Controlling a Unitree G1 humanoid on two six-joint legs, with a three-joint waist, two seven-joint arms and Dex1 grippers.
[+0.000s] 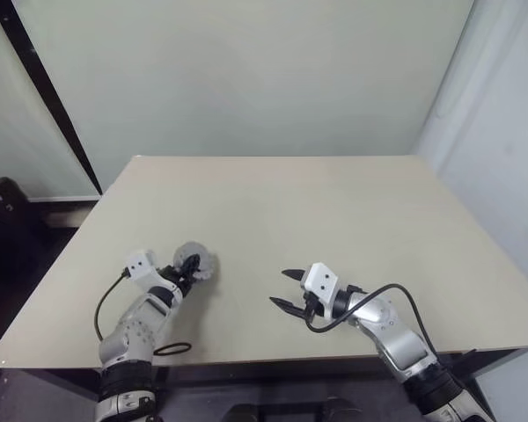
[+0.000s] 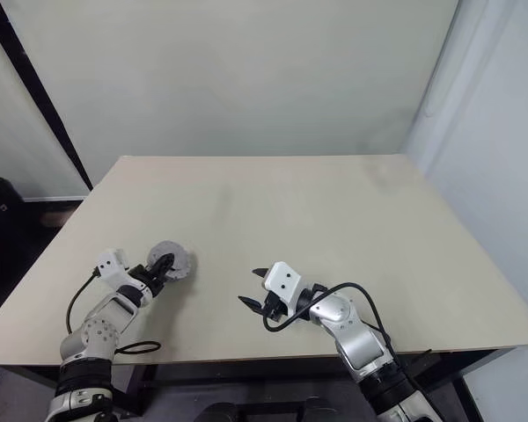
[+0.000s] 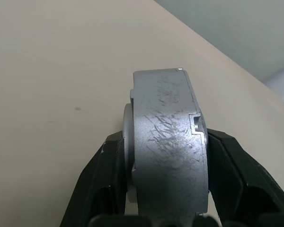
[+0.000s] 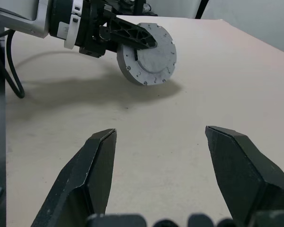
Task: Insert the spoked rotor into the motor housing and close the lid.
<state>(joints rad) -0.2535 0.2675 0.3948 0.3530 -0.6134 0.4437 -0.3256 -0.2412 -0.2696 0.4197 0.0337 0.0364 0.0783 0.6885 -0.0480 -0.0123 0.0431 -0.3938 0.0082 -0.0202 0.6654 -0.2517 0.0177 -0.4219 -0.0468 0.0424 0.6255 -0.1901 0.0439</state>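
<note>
Nearest, close to the table's (image 1: 334, 211) front edge and a little right of its middle: right gripper (image 1: 280, 288), black fingers (image 4: 92, 175) spread wide apart with nothing between them, pointing toward the left side. Black cable (image 1: 405, 299) looped along the arm behind it.

Slightly farther in, toward the front-left corner: left gripper (image 1: 187, 266) clamped on the motor housing (image 1: 202, 264), one finger (image 3: 99, 179) on each flat side. Housing held upright on its edge, a thick round grey metal body with a scratched rim. Flat grey face dotted with small holes, seen from the right wrist. Low over the tabletop with a shadow right beneath; touching or just clear, cannot tell. Well apart from the right gripper, with bare wood between the two.

Beyond, pale tabletop up to the far edge, then a plain light wall (image 1: 246, 79).
</note>
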